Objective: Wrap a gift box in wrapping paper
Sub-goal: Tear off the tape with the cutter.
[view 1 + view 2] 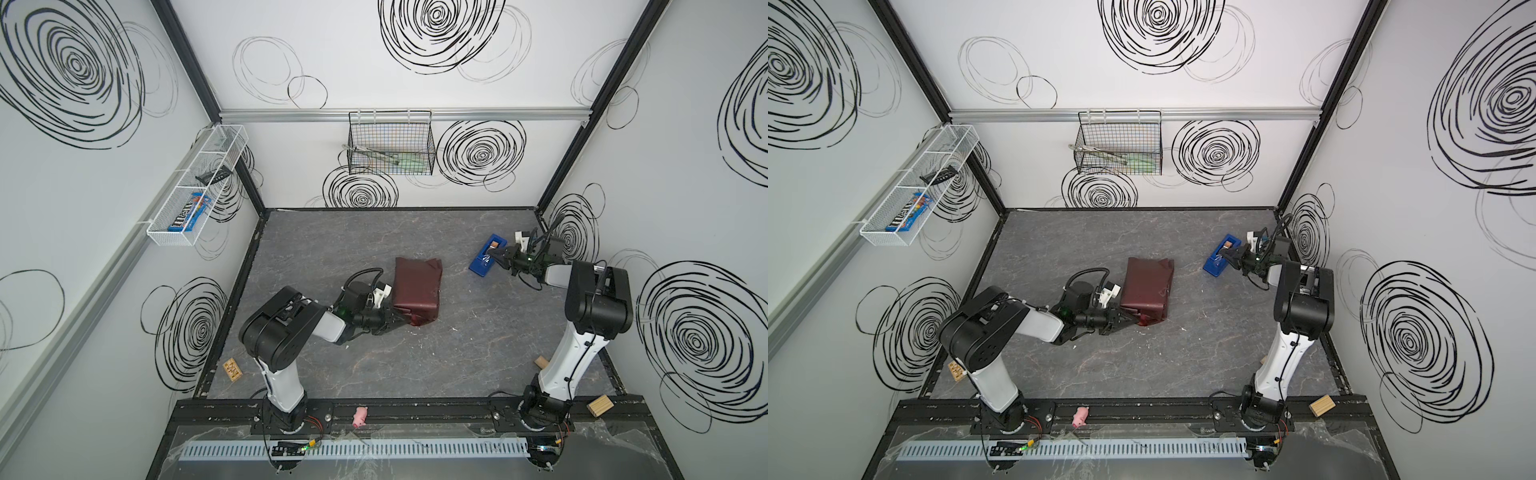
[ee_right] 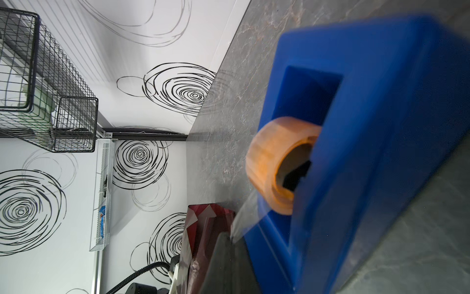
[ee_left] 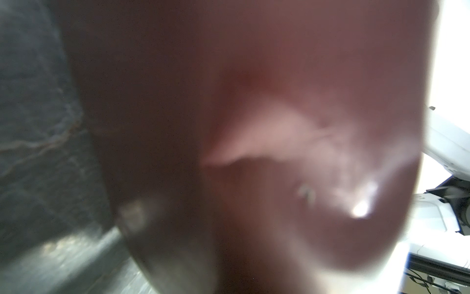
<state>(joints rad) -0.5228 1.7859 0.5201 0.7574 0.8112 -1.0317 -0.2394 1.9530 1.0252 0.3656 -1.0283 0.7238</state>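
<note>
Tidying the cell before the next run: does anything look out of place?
A pink pig toy lies on the black front rail, off the table, and a wooden block sits past its corner; neither suits wrapping.

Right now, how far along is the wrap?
Done: wrapping paper is folded into a boxy parcel, no navy showing from above. In hand: left fingers pinch its loose near flap; right fingers are shut on a tape strip at the blue dispenser. Left: probably tear the tape and seal the flaps.

Both top views are evenly and brightly lit, with straight lines kept straight out to the edges. The wrapping paper [image 3: 229, 114] is blurred close-up, with glare; the tape dispenser [image 2: 376, 122] is softened.
</note>
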